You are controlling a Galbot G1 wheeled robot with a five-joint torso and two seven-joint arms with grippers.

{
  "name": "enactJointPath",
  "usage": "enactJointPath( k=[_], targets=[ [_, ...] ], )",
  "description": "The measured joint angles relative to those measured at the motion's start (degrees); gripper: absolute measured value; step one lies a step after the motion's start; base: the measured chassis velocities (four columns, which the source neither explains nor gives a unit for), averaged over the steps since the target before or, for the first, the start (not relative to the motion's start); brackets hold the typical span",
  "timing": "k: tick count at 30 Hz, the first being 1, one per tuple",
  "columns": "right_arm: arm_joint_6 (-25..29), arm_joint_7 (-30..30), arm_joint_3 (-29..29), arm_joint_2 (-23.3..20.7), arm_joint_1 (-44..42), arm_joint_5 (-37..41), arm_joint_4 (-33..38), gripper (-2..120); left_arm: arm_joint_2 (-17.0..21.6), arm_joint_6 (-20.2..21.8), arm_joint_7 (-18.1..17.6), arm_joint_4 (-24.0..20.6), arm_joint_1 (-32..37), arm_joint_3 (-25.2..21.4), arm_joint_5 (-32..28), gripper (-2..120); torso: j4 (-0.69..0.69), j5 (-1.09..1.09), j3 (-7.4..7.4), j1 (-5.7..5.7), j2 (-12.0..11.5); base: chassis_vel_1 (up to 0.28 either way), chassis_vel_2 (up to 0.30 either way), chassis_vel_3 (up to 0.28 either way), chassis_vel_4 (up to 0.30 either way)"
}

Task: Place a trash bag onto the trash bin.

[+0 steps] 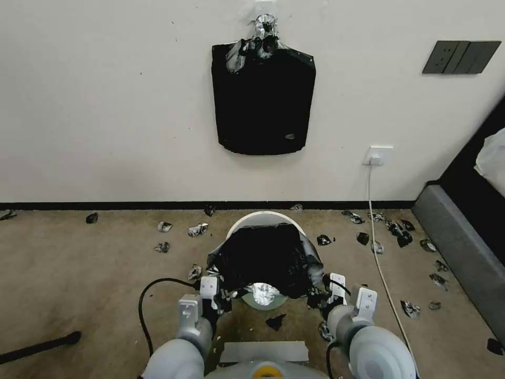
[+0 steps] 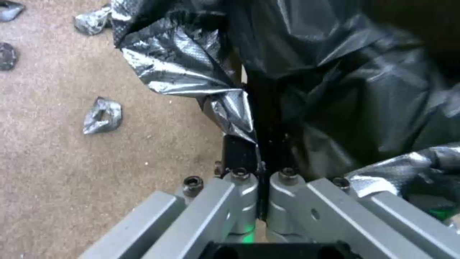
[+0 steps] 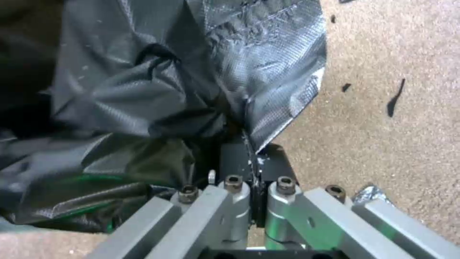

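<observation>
The trash bag (image 1: 263, 260), glossy black and crinkled, is stretched between my two grippers over the near part of the cream-white trash bin (image 1: 263, 217), whose far rim shows behind it. My left gripper (image 1: 223, 297) is shut on the bag's left edge; in the left wrist view its black fingers (image 2: 239, 153) pinch the film (image 2: 201, 68). My right gripper (image 1: 318, 297) is shut on the bag's right edge, and the right wrist view shows its fingers (image 3: 235, 158) clamped on the plastic (image 3: 268, 72). A shiny patch (image 1: 261, 293) shows under the bag's near edge.
A flat black bag pack (image 1: 263, 100) hangs on the wall above the bin. Several torn black scraps (image 1: 197, 229) litter the carpet. A white cable (image 1: 381, 263) runs from a wall socket (image 1: 379, 156). A dark sofa (image 1: 463, 247) stands at right; a black rod (image 1: 39, 345) lies at left.
</observation>
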Motion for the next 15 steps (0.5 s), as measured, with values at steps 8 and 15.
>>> enactJointPath(
  k=[8, 15],
  targets=[
    [0.06, -0.52, -0.04, -0.22, 1.65, -0.75, -2.43, 0, 0.20, -0.27, 0.01, 1.64, -1.48, -0.09, 0.26, 0, 0.00, 0.00, 0.00, 0.00, 0.00, 0.000, 0.000, 0.000, 0.000],
    [0.86, -2.01, -0.11, -0.33, 3.22, -2.43, -4.98, 0, 0.24, -0.87, 0.22, 2.78, -2.57, -0.24, 0.42, 0, 0.00, 0.00, 0.00, 0.00, 0.00, 0.000, 0.000, 0.000, 0.000]
  ],
)
